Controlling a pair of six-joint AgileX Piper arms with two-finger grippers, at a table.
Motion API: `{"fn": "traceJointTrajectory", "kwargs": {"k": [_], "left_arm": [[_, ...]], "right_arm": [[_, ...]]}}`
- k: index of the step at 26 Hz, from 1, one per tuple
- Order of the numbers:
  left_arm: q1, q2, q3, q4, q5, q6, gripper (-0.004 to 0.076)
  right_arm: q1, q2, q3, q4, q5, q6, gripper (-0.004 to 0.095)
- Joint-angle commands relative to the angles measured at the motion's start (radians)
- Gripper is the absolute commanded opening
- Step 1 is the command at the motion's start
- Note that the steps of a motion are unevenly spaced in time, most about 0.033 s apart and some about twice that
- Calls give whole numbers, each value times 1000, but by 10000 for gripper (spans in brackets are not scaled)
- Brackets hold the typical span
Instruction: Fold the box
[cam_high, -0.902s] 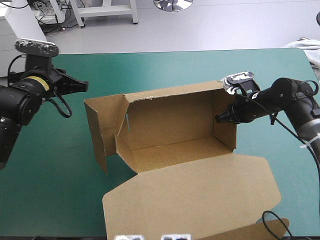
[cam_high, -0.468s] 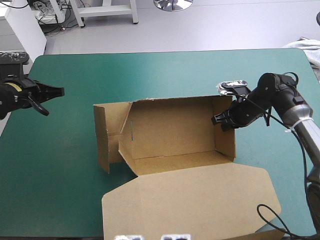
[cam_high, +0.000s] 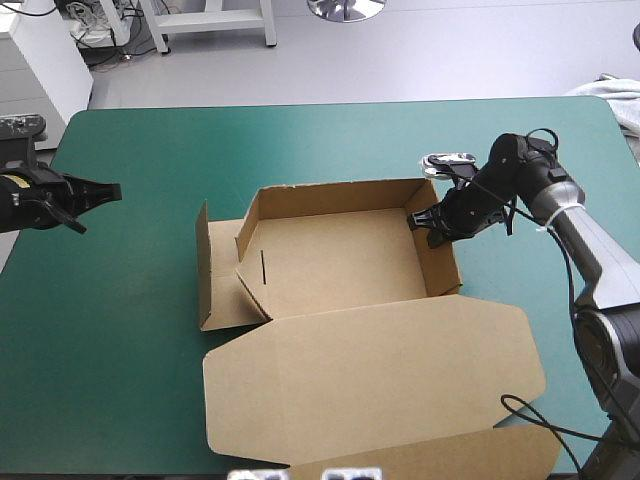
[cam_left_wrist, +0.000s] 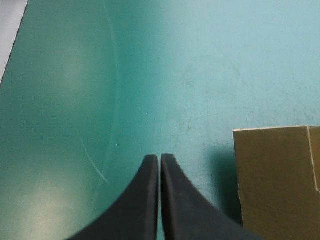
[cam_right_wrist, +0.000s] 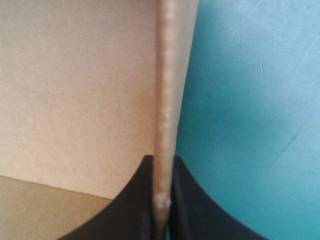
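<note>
- My right gripper (cam_right_wrist: 161, 160) is clamped on the box (cam_right_wrist: 75, 90). Its two black fingers press together with the top edge of a brown wall pinched between them.
- That wall is the box's right end wall (cam_high: 441, 258), which stands upright. I grip it at its far end, close to where it meets the far wall.
- My right arm comes in from the table's right side and bends down toward that corner.
- My left gripper (cam_left_wrist: 160, 157) is closed and holds nothing. Its fingers meet in one point over bare teal-green cover (cam_left_wrist: 150, 75).
- It hovers near the table's left edge, well apart from the box and pointing toward it. A corner of brown board shows ahead of it, off to one side.
- The box sits around the middle of the table as an open tray, its far and right walls upright and its floor bare.
- At the tray's left end a flap (cam_high: 213, 270) stands outside the tray.
- The lid (cam_high: 380, 370) juts out above the cover, spreading from the tray's near side toward the table's near edge.
- A pale cloth (cam_high: 615, 95) lies at the table's far right corner.
</note>
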Motion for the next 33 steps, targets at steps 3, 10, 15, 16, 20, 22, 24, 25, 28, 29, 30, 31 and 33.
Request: {"fn": "traceJointTrajectory", "kwargs": {"k": [3,10,15,16,20,22,24,25,28,29,30,31,33], "left_arm": [[2,13,-22,-12,-28,0,-3],[2,57,-22,-12,-30,2,-3],[2,74,-22,-12,-27,17,-3],[2,74,-22,-12,-24,17,-3],[2,76,-22,-12,-21,17,-3],[2,76,-22,-12,-8,21,-3],[2,76,-22,-12,-2,21,-3],[2,76,-22,-12,4,21,-3],[2,76,-22,-12,25,21,-3],[2,76,-22,-12,30,21,-3],[2,76,-22,-12,35,21,-3],[2,76,-22,-12,41,21,-3],[2,76,-22,-12,44,21,-3]], "right_arm": [[-1,-25,-41,14,-89,-11,191],[-1,-25,-126,-36,-103,-12,401],[-1,-25,-266,-115,-34,-12,401],[-1,-25,-303,-122,-14,-12,401],[-1,-25,-446,-124,15,-5,401],[-1,-25,-546,-124,59,57,401],[-1,-25,-631,-135,103,93,401],[-1,-30,-637,-135,103,129,401],[-1,-44,-615,-133,103,187,401],[-1,-44,-590,-133,103,188,401],[-1,-44,-572,-135,103,188,401],[-1,-44,-551,-131,103,188,401],[-1,-44,-475,-111,103,178,401]]}}
